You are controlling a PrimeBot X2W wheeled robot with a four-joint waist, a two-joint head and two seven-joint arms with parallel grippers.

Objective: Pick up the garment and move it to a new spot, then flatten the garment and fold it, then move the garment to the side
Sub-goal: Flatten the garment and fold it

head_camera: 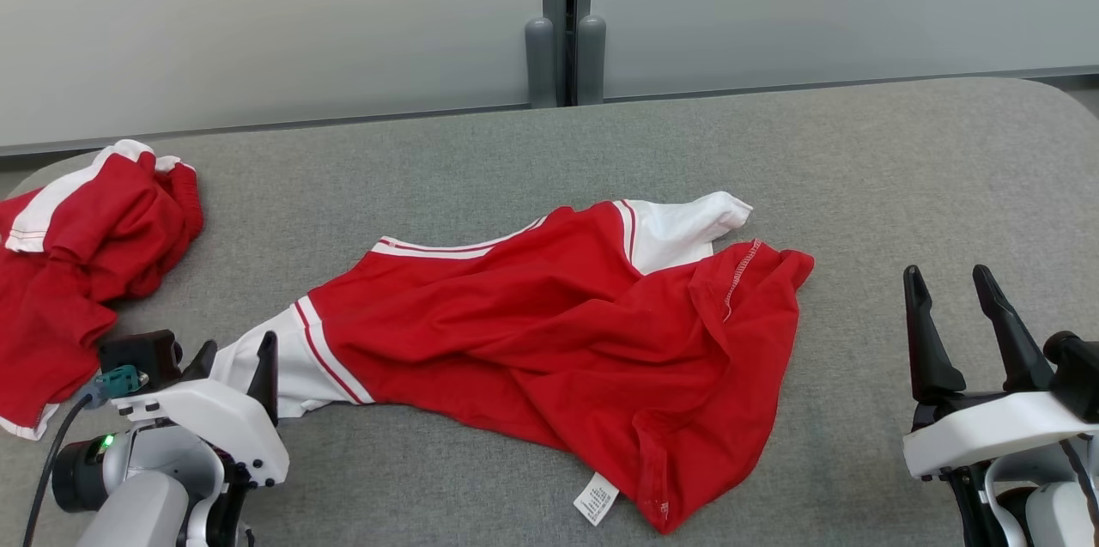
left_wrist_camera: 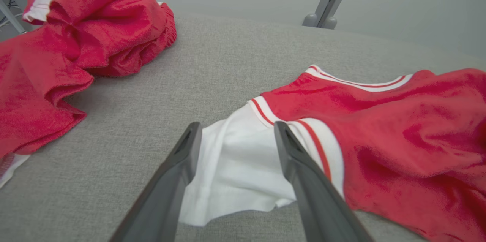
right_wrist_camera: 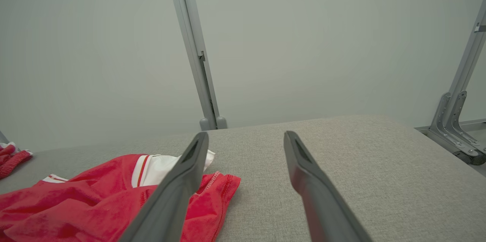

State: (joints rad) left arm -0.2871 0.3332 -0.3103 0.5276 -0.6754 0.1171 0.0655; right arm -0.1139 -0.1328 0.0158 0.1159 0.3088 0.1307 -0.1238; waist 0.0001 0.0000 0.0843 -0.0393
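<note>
Fingers of the left end effector stand wide apart with nothing clamped. The garment's white sleeve lies between them on the grey tabletop; whether the tips touch the cloth cannot be told. From that sleeve the garment spreads away to this end effector's right: a red body, rumpled and unfolded, edged with white and red stripes. A white label shows at its near hem, about midway between the two end effectors.

The right end effector is likewise spread wide and empty, over bare tabletop. The garment's red corner lies to its left, near but apart from its fingers. A second white sleeve sits just beyond that corner.

To the left of the left end effector and farther off, a second red-and-white heap lies bunched, well apart from the garment. Beyond the tabletop's far edge stands a pale wall with a grey post.
</note>
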